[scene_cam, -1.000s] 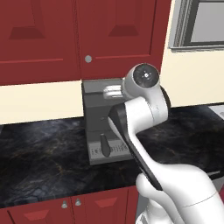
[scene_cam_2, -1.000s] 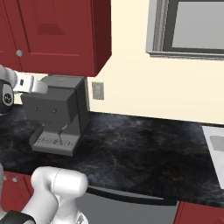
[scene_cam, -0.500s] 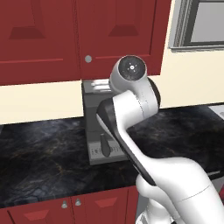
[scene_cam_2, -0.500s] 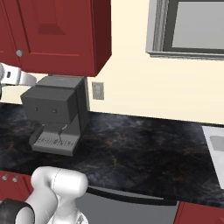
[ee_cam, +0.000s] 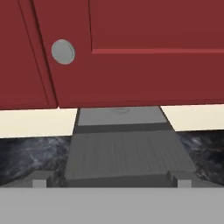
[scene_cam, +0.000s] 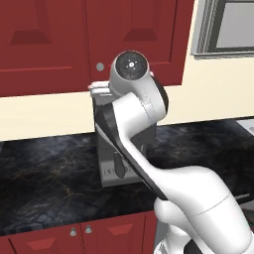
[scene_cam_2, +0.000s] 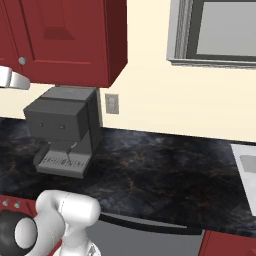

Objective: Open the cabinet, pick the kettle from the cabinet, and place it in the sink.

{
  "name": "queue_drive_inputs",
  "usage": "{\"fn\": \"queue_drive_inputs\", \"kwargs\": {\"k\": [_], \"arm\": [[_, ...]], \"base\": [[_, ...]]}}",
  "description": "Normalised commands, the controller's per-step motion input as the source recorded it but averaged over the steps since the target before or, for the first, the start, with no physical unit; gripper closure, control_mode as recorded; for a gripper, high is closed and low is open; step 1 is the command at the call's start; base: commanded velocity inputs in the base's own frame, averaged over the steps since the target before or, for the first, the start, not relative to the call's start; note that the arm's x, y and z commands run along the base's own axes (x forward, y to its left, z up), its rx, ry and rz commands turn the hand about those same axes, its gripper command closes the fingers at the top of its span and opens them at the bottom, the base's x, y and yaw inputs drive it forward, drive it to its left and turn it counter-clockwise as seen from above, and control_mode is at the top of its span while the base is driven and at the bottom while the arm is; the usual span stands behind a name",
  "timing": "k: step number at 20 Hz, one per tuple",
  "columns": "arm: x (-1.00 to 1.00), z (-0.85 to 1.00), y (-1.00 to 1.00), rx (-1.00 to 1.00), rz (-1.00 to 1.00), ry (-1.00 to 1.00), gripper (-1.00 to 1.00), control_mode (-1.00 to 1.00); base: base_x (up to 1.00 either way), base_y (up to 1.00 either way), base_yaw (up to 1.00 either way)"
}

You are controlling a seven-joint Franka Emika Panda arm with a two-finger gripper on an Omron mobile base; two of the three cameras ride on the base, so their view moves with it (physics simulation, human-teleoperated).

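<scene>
The cabinet (ee_cam: pixel 144 52) is shut, so the kettle is presumably hidden inside. The gripper (ee_cam: pixel 112 181) is spread wide and empty; the round knob (ee_cam: pixel 63 51) is seen above it, toward the upper left

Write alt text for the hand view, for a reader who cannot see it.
A closed dark red cabinet door with a round silver knob spans the top. Below it a grey coffee machine stands on a black marbled counter against a cream wall.
</scene>
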Motion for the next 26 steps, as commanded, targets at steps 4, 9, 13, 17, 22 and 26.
{"fn": "queue_drive_inputs", "kwargs": {"k": [4,9,13,17,22,26], "arm": [[0.19,0.22,0.25,0.0,0.0,0.0,-1.0,-1.0],[0.22,0.21,0.16,0.0,0.0,0.0,-1.0,-1.0],[0.22,0.16,0.04,0.0,0.0,0.0,-1.0,-1.0],[0.29,0.12,0.01,0.01,0.0,0.0,-1.0,-1.0],[0.32,0.06,0.05,0.01,0.0,0.0,-1.0,-1.0],[0.36,0.08,0.12,0.01,0.0,0.0,-1.0,-1.0]], "base": [[0.0,0.0,0.0],[0.0,0.0,0.0],[0.0,0.0,0.0],[0.0,0.0,0.0],[0.0,0.0,0.0],[0.0,0.0,0.0]]}}
